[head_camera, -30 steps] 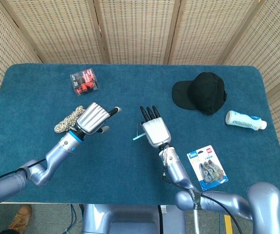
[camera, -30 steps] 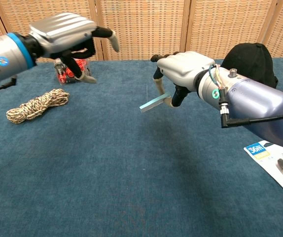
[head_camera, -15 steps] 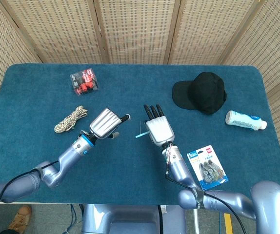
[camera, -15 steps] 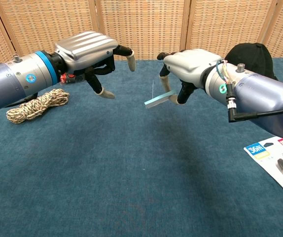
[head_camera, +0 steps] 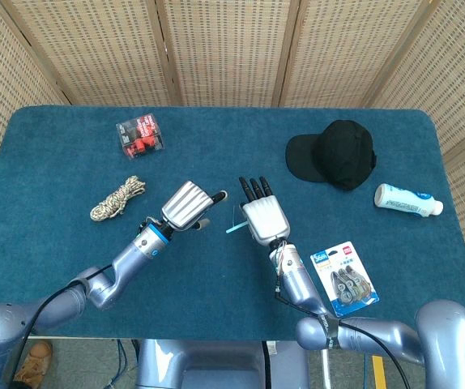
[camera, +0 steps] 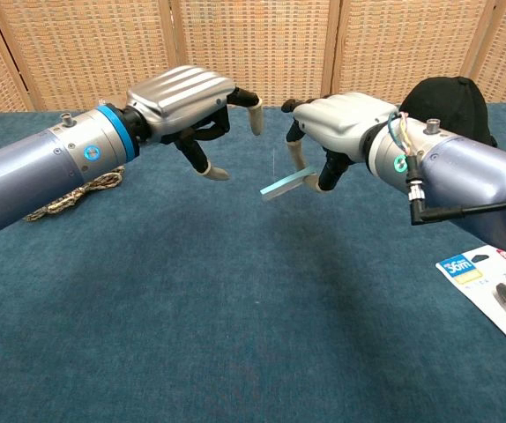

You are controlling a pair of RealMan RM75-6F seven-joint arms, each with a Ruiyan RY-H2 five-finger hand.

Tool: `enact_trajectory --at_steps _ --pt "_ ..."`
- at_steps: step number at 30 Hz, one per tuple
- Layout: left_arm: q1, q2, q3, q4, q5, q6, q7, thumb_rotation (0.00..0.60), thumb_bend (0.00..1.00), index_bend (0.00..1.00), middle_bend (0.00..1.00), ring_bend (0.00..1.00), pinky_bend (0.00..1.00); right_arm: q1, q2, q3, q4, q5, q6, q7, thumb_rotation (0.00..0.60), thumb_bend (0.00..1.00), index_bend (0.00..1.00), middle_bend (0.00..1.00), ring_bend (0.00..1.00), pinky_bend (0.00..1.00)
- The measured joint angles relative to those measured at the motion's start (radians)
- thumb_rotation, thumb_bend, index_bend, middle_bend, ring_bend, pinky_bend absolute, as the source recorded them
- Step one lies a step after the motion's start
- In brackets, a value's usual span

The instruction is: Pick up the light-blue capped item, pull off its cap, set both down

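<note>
The light-blue capped item (camera: 286, 186) is a thin flat stick held above the cloth, its free end pointing left and slightly down. My right hand (camera: 341, 123) pinches its right end between thumb and fingers. In the head view the same item (head_camera: 233, 227) pokes out to the left of my right hand (head_camera: 262, 216). My left hand (camera: 191, 97) hovers just to the left of the item's free end, fingers apart and holding nothing, a small gap between them. In the head view my left hand (head_camera: 188, 206) sits close beside the right one.
A coiled rope (head_camera: 117, 198) lies left of my left arm, and a red-and-black packet (head_camera: 141, 136) lies at the back left. A black cap (head_camera: 334, 153), a white bottle (head_camera: 408, 199) and a correction-tape pack (head_camera: 343, 276) lie on the right of the blue tablecloth (head_camera: 46, 154).
My left hand has moved right toward the item's free end. My right hand has kept hold of the item and shifted only slightly.
</note>
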Motion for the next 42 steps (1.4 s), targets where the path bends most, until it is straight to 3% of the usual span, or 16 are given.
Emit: enact_trajectory --at_steps 14,42 --pt "-0.06 -0.097 -0.003 0.125 -0.019 0.001 -0.046 0.6 0.11 0.41 0.96 0.98 0.95 0.003 0.016 -0.005 -0.025 0.007 0.015 0.008 0.6 0.52 0.63 0.0 0.0 0.0" --pt "-0.096 -0.153 0.002 0.197 -0.053 0.017 -0.064 0.6 0.21 0.43 0.96 0.98 0.95 0.0 0.052 -0.02 -0.048 0.011 0.022 0.036 0.6 0.54 0.63 0.0 0.0 0.0"
